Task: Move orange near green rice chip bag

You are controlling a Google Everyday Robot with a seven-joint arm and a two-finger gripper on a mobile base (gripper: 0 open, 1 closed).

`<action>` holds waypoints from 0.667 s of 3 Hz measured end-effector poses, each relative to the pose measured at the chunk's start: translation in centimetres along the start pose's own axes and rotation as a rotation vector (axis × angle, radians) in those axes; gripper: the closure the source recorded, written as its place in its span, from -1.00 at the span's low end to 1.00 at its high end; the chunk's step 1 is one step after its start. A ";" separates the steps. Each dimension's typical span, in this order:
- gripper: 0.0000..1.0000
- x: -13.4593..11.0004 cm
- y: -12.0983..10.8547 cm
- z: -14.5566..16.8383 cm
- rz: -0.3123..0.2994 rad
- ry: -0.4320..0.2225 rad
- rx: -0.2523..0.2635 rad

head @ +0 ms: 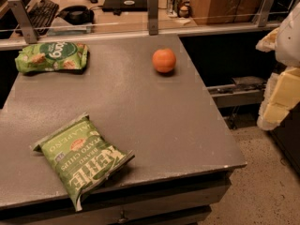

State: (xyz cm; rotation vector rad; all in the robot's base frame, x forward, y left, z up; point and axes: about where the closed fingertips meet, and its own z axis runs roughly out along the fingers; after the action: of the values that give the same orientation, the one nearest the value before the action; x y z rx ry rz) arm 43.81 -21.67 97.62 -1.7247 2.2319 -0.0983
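The orange [164,60] is small and round and sits on the grey table [154,125] toward its back right. The green rice chip bag [51,56] lies flat at the table's back left corner, well apart from the orange. My gripper [277,100], pale yellow and white, hangs at the right edge of the view, off the table's right side and lower right of the orange. It holds nothing that I can see.
A second green bag, jalapeño kettle potato chips [82,159], lies near the table's front left edge. A rail with metal posts [153,13] runs along the table's back edge, with a desk, keyboard [40,11] and cans [176,1] behind it. Speckled floor [262,191] lies to the right.
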 end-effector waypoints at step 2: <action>-1.00 -2.2 -2.5 1.9 -0.030 -0.086 0.028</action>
State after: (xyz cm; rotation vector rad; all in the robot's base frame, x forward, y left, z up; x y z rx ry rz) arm 47.20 -19.98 96.84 -1.7149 2.1343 -0.0606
